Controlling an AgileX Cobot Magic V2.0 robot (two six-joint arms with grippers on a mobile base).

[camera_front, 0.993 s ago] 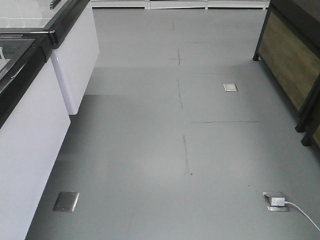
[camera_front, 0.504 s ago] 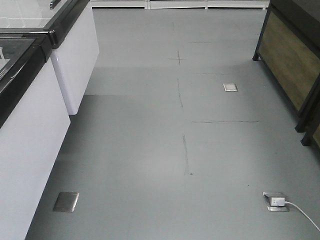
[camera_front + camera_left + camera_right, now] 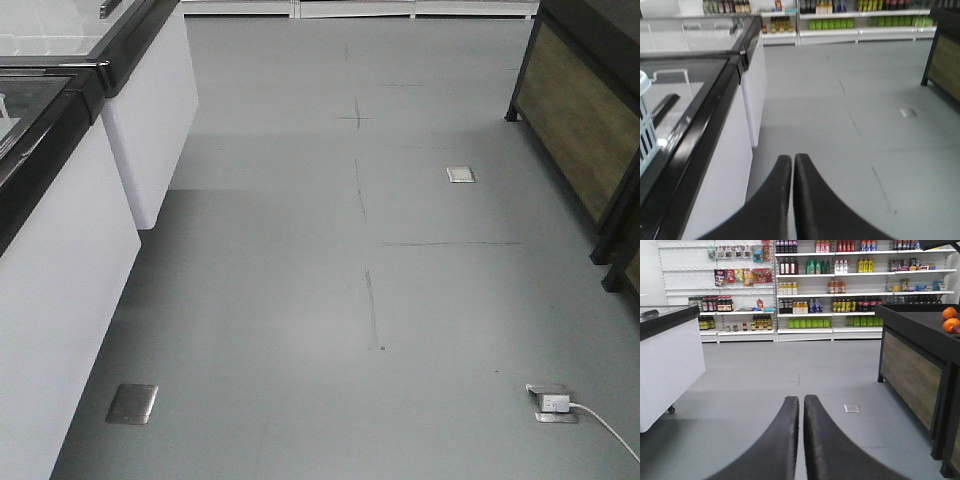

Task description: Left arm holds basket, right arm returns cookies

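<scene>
1. Floor (image 3: 300, 300) fills the front view; a white chest freezer (image 3: 60, 250) lines its left, a floor socket (image 3: 552, 402) well right of the freezer.
2. Left wrist: the left gripper (image 3: 792, 157) has fingers pressed together, holding nothing; the light blue basket (image 3: 646, 130) shows a corner over the freezer's glass lid (image 3: 685, 90).
3. Right wrist: the right gripper (image 3: 801, 399) has fingers nearly touching, empty; oranges (image 3: 950, 319) sit well right of the freezer.

A corner of the light blue slotted basket (image 3: 643, 87) is showing above the freezer lid (image 3: 690, 95); the left gripper (image 3: 792, 158) and right gripper (image 3: 801, 399) are hanging pressed together, empty.
</scene>
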